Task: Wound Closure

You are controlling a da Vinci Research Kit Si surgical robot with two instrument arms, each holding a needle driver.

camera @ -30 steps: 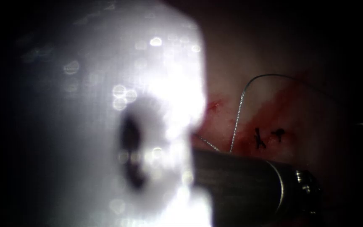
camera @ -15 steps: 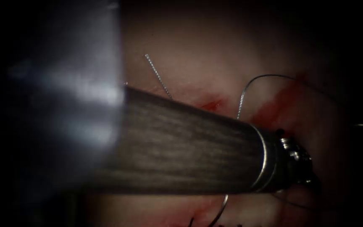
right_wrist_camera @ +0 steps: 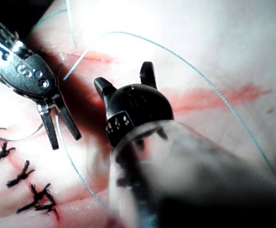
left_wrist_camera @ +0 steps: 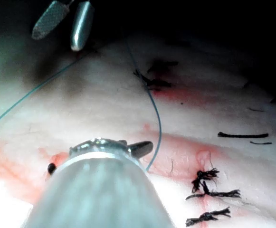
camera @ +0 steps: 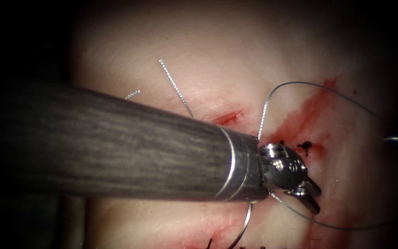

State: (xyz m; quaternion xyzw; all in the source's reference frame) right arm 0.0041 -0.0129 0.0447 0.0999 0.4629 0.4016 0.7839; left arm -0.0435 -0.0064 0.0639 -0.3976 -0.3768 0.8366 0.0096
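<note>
My left tool's grey shaft crosses the tissue (camera: 199, 41) from the left. Its jaws (camera: 310, 195) stand slightly parted over the red-stained cut (camera: 300, 117), holding nothing I can make out. The thread (camera: 295, 84) arcs above them and another strand runs just beneath. The left tool's jaws (right_wrist_camera: 58, 128) are also parted in the right wrist view. My right tool (left_wrist_camera: 64, 23) hangs open and empty above the thread; its two jaws (right_wrist_camera: 126, 80) are spread. A thin silvery curve (camera: 245, 226), possibly the needle, lies on the tissue below the left shaft.
Dark knotted stitches (camera: 305, 146) sit on the cut beside the left tool's wrist, and several more (left_wrist_camera: 206, 190) lie in a row. Two short cut ends of thread (camera: 176, 87) rest on the tissue left of the cut. Red fluid (camera: 314, 103) streaks along it.
The bright blurred mass that covered the left of the endoscope view has gone. The left tool's shaft has risen and drawn back leftward, bringing its jaws into view.
</note>
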